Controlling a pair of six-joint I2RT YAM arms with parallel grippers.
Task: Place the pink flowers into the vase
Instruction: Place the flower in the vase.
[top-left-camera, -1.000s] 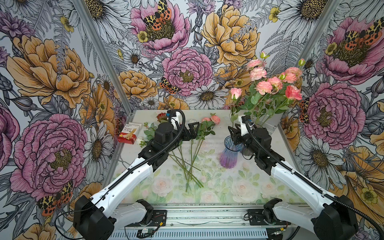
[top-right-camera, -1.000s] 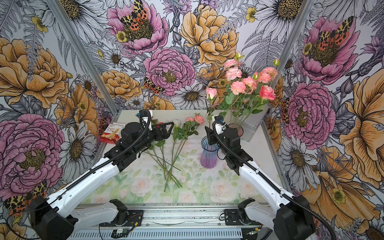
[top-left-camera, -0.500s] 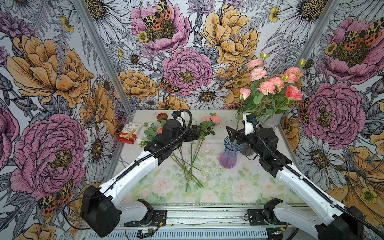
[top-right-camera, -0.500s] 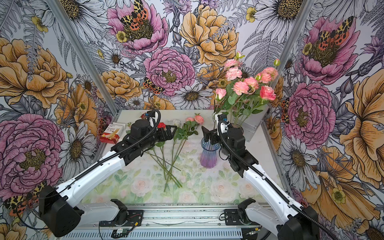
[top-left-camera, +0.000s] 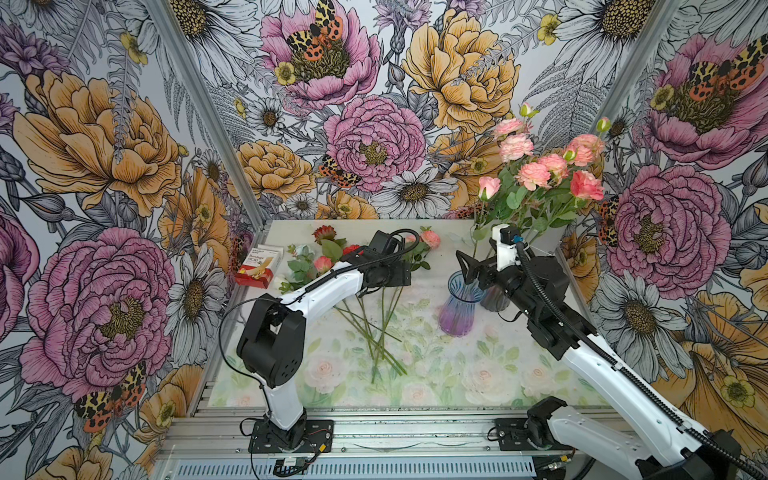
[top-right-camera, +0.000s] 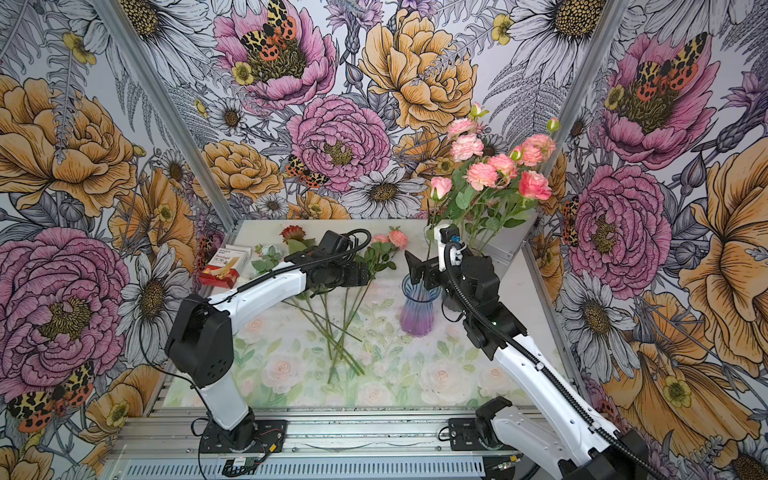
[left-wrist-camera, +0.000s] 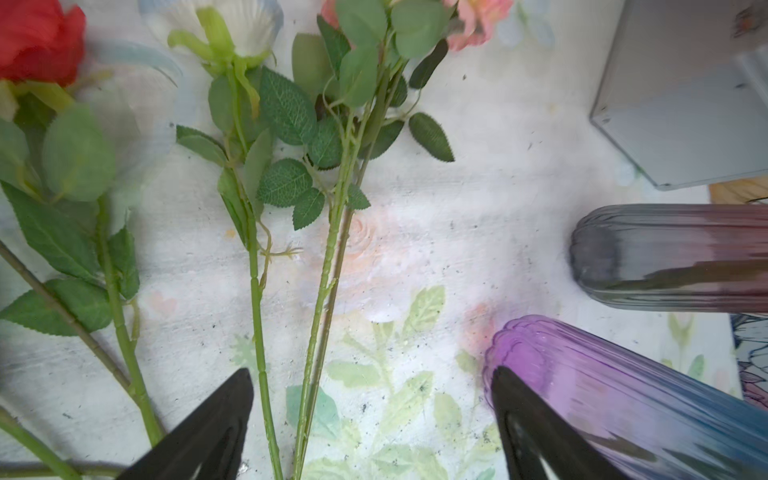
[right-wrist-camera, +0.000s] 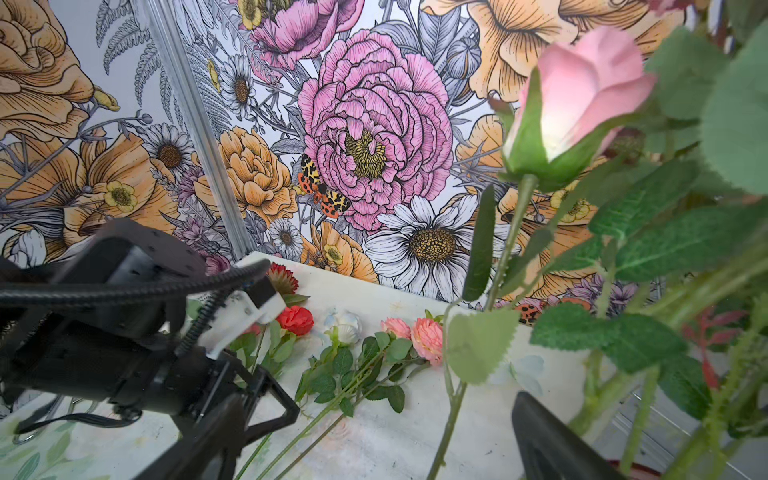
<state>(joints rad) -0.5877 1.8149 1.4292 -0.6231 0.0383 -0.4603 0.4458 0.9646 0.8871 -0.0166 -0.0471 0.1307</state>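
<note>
Most of the pink flowers (top-left-camera: 540, 174) stand bunched in a smoky dark vase (top-left-camera: 496, 297) at the back right. Beside it stands a purple-blue ribbed vase (top-left-camera: 459, 309). A single pink rose (right-wrist-camera: 582, 87) stands upright, and its stem runs down between my right gripper's (right-wrist-camera: 374, 436) open fingers toward the purple vase's mouth. A pink spray (top-left-camera: 430, 239) lies on the table among other stems. My left gripper (left-wrist-camera: 370, 415) hangs open low over those stems, with the spray's stems (left-wrist-camera: 324, 311) and a white rose's stem (left-wrist-camera: 255, 316) between its fingers and untouched.
Red flowers (top-left-camera: 324, 232), a white rose (top-left-camera: 301, 251) and crossed green stems (top-left-camera: 374, 332) lie mid-table. A red and white bandage box (top-left-camera: 259, 266) sits at the left wall. A grey metal box (left-wrist-camera: 685, 104) fills the back right corner. Patterned walls close three sides.
My right gripper opened and let go of the single pink rose, which leaned a little to the right. My left arm reached forward and down over the stems on the table.
</note>
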